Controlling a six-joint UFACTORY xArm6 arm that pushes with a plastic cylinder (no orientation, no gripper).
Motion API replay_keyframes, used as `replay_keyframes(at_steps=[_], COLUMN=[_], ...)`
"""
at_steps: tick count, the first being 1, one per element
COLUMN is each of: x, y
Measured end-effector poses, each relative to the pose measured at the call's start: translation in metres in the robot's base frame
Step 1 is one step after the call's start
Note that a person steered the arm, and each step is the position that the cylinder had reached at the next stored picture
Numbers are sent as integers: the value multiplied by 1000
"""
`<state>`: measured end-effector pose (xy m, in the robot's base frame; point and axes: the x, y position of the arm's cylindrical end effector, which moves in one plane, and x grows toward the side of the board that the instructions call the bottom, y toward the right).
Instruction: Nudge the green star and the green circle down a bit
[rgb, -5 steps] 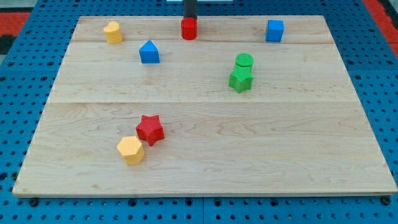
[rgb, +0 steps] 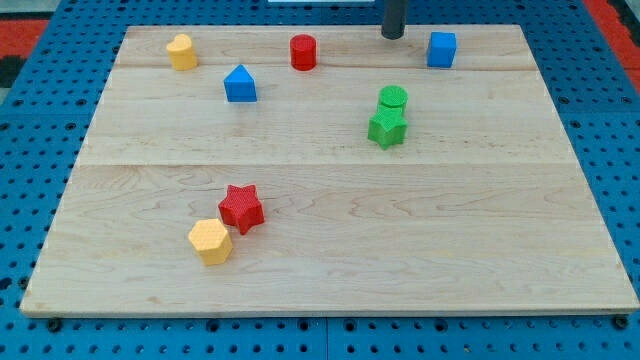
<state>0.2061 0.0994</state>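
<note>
The green circle (rgb: 393, 98) stands right of the board's middle, touching the green star (rgb: 386, 128) just below it. My tip (rgb: 393, 36) is near the board's top edge, straight above the green circle and well apart from it. It sits between the red cylinder (rgb: 303, 51) on its left and the blue cube (rgb: 441, 48) on its right, touching neither.
A yellow block (rgb: 181, 51) is at the top left. A blue house-shaped block (rgb: 239, 84) lies below and right of it. A red star (rgb: 241, 208) touches a yellow hexagon (rgb: 210, 241) at the lower left. The wooden board (rgb: 500, 250) lies on a blue pegboard.
My tip has moved right along the top edge, from just above the red cylinder to a spot above the green circle. Only the red cylinder has moved, slightly down.
</note>
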Motion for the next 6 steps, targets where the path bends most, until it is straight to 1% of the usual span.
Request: replay_keyframes(at_steps=[1,3,4,5,6], x=[0,31,31,55,86], y=[0,-4,-32,-30,11])
